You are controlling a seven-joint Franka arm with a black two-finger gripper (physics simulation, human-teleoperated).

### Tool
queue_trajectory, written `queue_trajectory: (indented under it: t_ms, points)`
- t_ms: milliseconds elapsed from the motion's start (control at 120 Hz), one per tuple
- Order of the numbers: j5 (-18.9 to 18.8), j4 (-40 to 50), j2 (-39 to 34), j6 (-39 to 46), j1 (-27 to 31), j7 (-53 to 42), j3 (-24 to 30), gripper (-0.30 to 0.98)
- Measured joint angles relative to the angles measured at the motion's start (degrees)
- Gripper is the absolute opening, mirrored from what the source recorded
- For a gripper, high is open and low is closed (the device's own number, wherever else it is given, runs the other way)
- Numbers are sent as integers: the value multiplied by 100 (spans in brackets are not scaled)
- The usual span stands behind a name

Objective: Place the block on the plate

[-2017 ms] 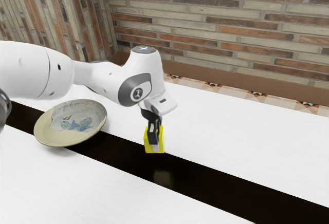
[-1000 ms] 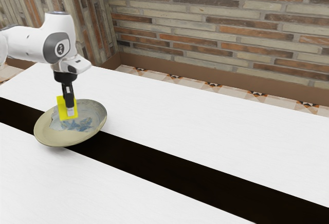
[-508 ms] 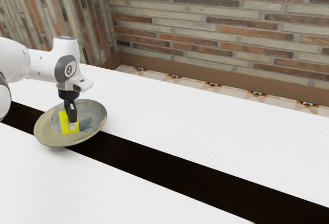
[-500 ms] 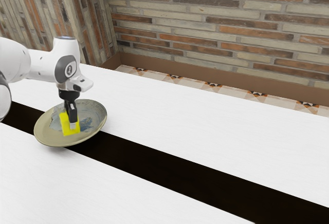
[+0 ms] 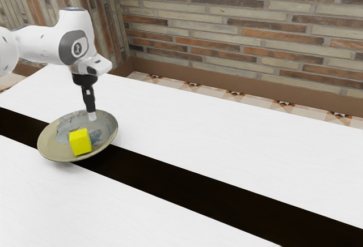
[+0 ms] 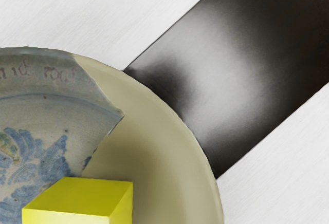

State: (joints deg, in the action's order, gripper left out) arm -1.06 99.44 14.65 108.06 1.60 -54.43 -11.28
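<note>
Yellow block (image 5: 80,143) noted on the plate (image 5: 46,148), set down in its bowl, right of the middle and toward the near side as seen in the exterior view; one corner edge turned to the camera, top face exposed. Contact with the plate seen beneath the block, clear space seen between block and gripper (image 5: 92,115). Gripper held above the plate's far right part, pointed down at a slight slant, farther off and to the right of the block. Fingers viewed edge-on, one behind the other; whether they are set apart or together cannot be told. Plate beige, overlaid in part by a grey patch (image 5: 67,124) marked with blue flowers (image 6: 36,154) and, near the rim, faint lettering (image 6: 61,73). In the wrist view the block is seen on the beige part, near the patch's edge. Plate placed across the dark band (image 5: 187,179), which is run over the white table (image 5: 238,139) from the exterior view's left to the near right; a pale sheen (image 6: 226,75) caught on the band beside the rim. Arm (image 5: 34,46) brought in from the left. Beyond the table's far edge, patterned floor tiles (image 5: 227,97), a brown baseboard (image 5: 238,82) and a brick wall (image 5: 238,26) recorded
</note>
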Motion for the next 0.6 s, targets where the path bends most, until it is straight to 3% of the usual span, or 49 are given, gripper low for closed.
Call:
queue_trajectory:
  t_ms: [217, 600]
  points:
    - [117, -516, -582, -655, -513, 12, 203, 68]
    - [136, -914, -715, -1202, -566, 15, 214, 68]
